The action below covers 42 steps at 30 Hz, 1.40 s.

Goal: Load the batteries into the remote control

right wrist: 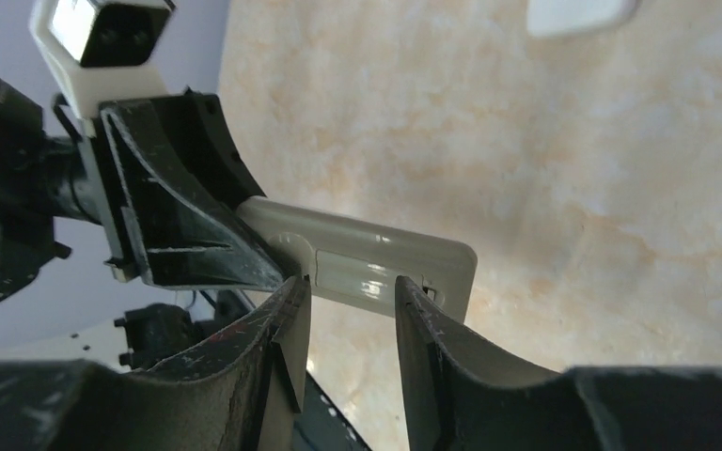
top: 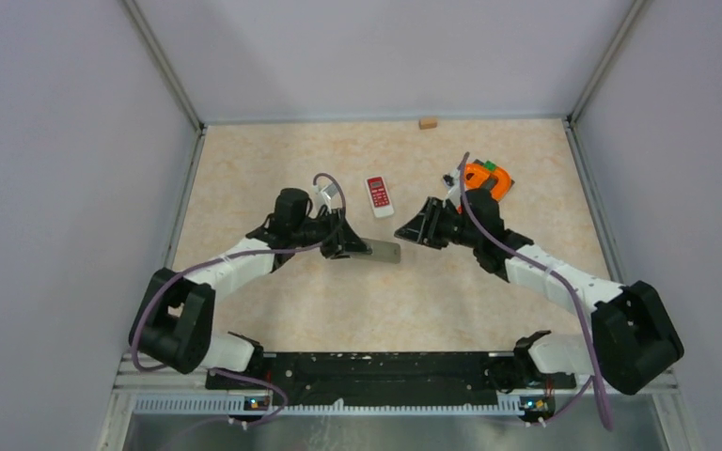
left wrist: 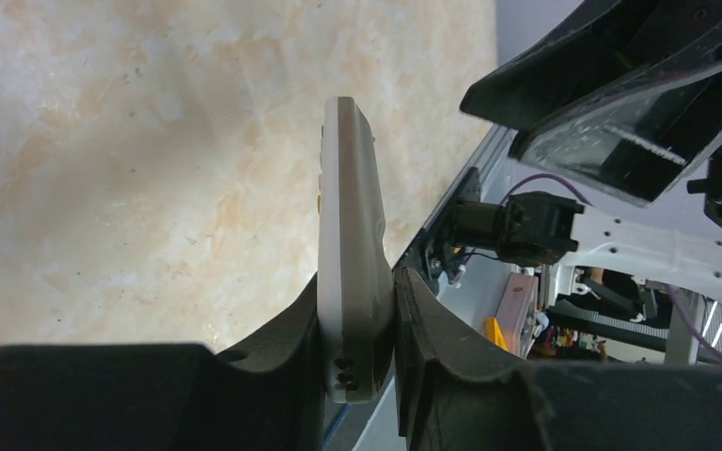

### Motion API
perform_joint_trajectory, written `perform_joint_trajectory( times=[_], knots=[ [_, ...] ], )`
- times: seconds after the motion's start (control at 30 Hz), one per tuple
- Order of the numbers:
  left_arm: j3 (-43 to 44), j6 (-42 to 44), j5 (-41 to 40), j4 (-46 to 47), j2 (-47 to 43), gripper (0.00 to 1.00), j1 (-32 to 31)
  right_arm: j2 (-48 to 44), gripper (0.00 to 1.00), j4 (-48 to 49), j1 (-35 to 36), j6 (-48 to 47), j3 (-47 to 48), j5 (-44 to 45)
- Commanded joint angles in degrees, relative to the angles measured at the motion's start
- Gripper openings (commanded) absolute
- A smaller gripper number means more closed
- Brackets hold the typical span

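Jaws of the left gripper (left wrist: 356, 282) are pressed closed on the two flat faces of the grey remote (left wrist: 348, 207), holding it by one end. Jaws of the right gripper (right wrist: 351, 287) stand apart at the free end of this remote, just in front of its long back cover (right wrist: 362, 271); whether they touch it I cannot tell. A small white and red remote (top: 379, 195) lies on the table (top: 273, 150) further back, and an orange object (top: 485, 176) is behind the right arm. I cannot make out the batteries.
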Motion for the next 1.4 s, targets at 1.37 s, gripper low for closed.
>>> perform_joint_trajectory(
  times=[1.37],
  knots=[
    [5.76,6.11,-10.21,-17.61,15.16,0.00,-1.39,20.98,0.32,27.22,5.10,11.02,-12.04,1.51]
  ],
)
